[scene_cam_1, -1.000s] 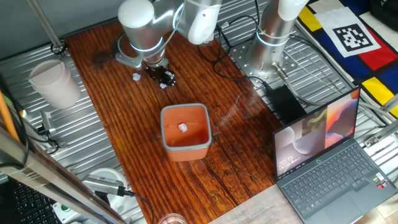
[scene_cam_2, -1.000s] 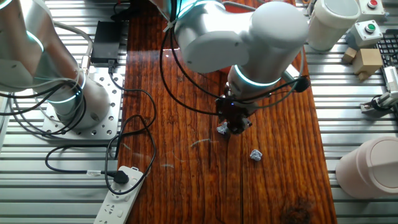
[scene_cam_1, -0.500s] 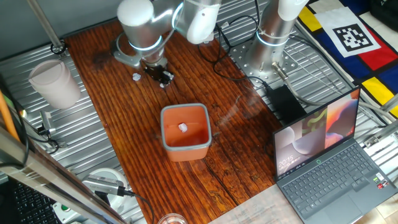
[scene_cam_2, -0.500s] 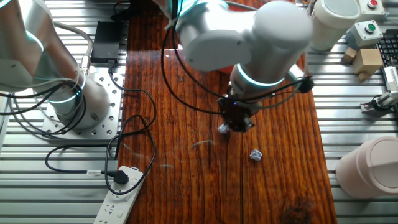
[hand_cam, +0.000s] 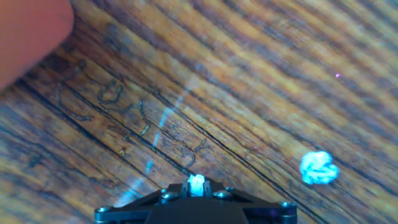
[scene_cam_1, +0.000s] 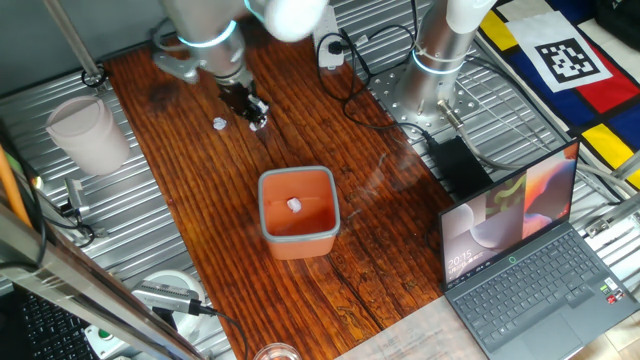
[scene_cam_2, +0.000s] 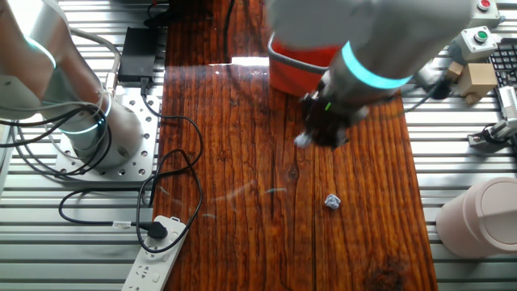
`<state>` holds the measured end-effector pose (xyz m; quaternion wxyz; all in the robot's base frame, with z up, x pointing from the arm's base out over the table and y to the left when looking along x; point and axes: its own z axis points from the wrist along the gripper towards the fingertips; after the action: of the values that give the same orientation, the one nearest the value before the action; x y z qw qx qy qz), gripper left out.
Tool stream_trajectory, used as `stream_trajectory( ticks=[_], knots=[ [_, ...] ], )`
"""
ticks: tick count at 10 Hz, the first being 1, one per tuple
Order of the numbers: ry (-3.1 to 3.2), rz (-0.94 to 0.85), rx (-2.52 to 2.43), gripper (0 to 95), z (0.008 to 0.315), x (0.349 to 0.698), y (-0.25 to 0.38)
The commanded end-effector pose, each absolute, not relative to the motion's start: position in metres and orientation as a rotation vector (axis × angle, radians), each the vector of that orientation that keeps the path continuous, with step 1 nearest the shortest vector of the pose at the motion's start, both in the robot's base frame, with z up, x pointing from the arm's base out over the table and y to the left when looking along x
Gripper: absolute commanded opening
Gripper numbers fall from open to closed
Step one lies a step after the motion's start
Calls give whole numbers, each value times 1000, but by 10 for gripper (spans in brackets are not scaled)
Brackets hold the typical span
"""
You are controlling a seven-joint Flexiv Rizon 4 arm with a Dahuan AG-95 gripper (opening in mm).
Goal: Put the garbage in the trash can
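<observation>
With fingertips in view, gripper point(hand_cam: 196, 188) pinches scrap point(hand_cam: 196, 183); trash can point(scene_cam_2: 303, 65) half hidden by arm.

Legible markings: a clock reading "20:15" on the open laptop's screen point(scene_cam_1: 470, 262), and one black-and-white square fiducial marker point(scene_cam_1: 567, 60) on the coloured board at the far right; no other text readable.
</observation>
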<state>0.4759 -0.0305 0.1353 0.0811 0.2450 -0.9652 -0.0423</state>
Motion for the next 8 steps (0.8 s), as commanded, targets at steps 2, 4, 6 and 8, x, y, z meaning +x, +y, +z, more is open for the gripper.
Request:
stream_trajectory(
  ticks=[2,4,6,8],
  knots=[
    [-2913,-157,545,0,200,496,62],
    [-2929,-160,463,0,204,503,89],
    [-2945,-205,391,0,201,508,104],
    [-2971,-312,255,0,189,514,124]
  ],
)
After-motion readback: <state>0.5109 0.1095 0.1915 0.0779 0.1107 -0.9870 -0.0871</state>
